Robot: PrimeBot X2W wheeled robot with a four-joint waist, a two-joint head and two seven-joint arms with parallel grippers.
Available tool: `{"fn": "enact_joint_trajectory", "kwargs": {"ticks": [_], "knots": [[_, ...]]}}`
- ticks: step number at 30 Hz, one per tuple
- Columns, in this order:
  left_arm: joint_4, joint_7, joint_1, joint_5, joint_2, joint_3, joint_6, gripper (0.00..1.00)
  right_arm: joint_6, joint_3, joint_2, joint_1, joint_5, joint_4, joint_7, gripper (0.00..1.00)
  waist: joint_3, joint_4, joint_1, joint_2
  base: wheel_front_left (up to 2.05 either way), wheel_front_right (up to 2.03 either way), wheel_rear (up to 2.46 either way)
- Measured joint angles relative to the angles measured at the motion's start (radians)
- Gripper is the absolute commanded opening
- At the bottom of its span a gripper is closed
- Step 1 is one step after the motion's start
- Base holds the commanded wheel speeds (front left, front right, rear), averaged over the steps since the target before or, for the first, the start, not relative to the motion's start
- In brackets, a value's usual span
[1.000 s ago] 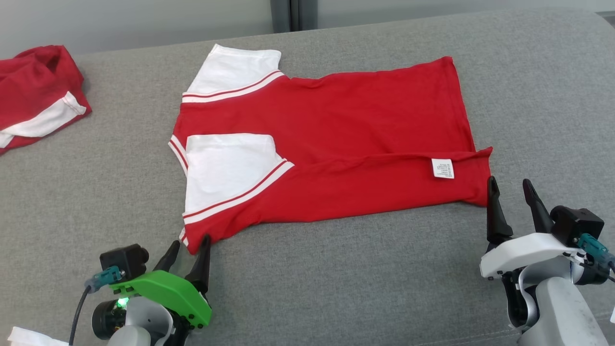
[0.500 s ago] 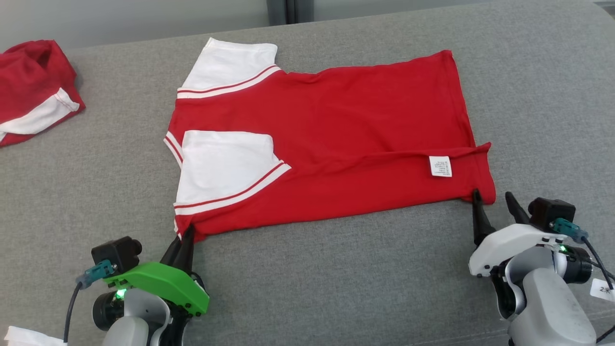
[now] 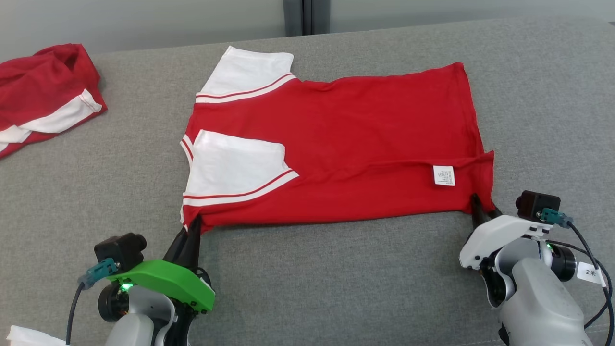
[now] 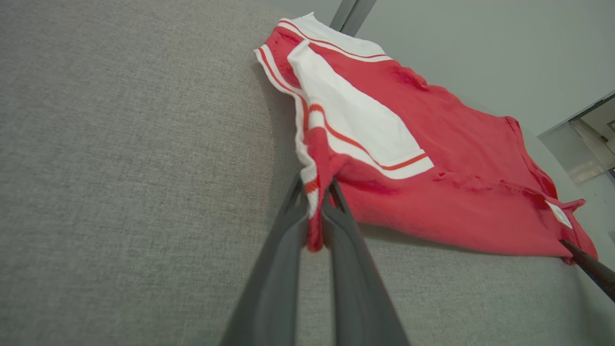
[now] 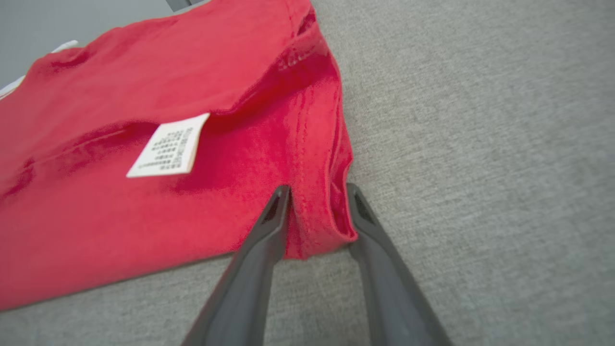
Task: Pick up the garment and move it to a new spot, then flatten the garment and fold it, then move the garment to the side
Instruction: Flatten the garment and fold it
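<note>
Two grippers sit at the near edge of a red garment (image 3: pixel 346 139) that is spread flat on the grey upholstered surface (image 3: pixel 336 278), one at each near corner. The garment lies sideways to the robot, with its white sleeves towards the robot's left and its hem towards the right. The near sleeve (image 3: pixel 235 166) is folded in over the red body. The far sleeve (image 3: pixel 247 72) sticks out at the back edge.

The left gripper (image 3: pixel 196 222), the one with the green housing, has its jaws pressed together on the near left corner. A bunch of red cloth with white trim is pinched between them and pulled up slightly off the surface.

The right gripper (image 3: pixel 483 207) has its jaws half spread, straddling the near hem corner. Loose red cloth sits in the gap between them, and the corner lies on the surface. A white care label (image 3: pixel 443 175) shows just beyond that corner.

Well apart, at the far left, a second red and white garment (image 3: pixel 43 96) lies crumpled.
</note>
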Motion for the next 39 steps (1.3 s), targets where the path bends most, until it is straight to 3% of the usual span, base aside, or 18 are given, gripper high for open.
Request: {"fn": "enact_joint_trajectory", "kwargs": {"ticks": [8,17,22,23,24,25,26,33,39], "knots": [[-0.134,0.0,0.086,-0.006,0.013,-0.006,0.001,0.0,0.0,-0.03,0.003,0.009,0.015,-0.057,-0.047,0.0,-0.032,-0.011,0.0,0.0,0.0,0.0,0.0],[-0.34,0.033,0.323,-0.033,0.014,-0.007,0.067,0.0,0.0,-0.012,0.004,0.243,0.071,-0.359,0.047,0.0,-0.046,-0.034,0.0,0.0,0.0,0.0,0.0],[-0.371,0.058,0.382,-0.04,0.012,-0.018,0.094,0.0,0.0,-0.017,0.003,0.368,0.123,-0.48,0.101,0.0,-0.028,-0.036,0.0,0.0,0.0,0.0,0.0],[-0.371,0.057,0.388,-0.039,0.014,-0.017,0.098,0.25,0.0,-0.02,0.003,0.384,0.128,-0.495,0.101,0.03,-0.023,-0.037,0.0,0.0,0.0,0.0,0.0],[-0.372,0.054,0.389,-0.034,0.016,-0.013,0.103,0.86,0.0,-0.022,0.003,0.395,0.132,-0.509,0.099,0.25,-0.018,-0.039,0.0,0.0,0.0,0.0,0.0],[-0.373,0.048,0.389,-0.031,0.019,-0.008,0.106,1.0,0.0,-0.023,0.003,0.401,0.138,-0.518,0.098,0.73,-0.014,-0.04,0.0,0.0,0.0,0.0,0.0],[-0.377,0.042,0.387,-0.029,0.024,0.001,0.108,1.0,0.0,-0.024,0.003,0.406,0.143,-0.527,0.095,1.0,-0.009,-0.042,0.0,0.0,0.0,0.0,0.0],[-0.418,0.023,0.301,0.011,0.105,0.065,0.118,1.0,0.0,-0.063,0.002,0.429,0.131,-0.588,0.088,1.0,0.022,-0.056,0.0,0.0,0.0,0.0,0.0],[-0.443,0.157,-0.003,0.076,0.248,0.05,0.072,1.0,0.0,-0.017,0.001,0.333,0.087,-0.709,0.091,1.0,0.072,-0.076,0.0,0.0,0.0,0.0,0.0]]}}
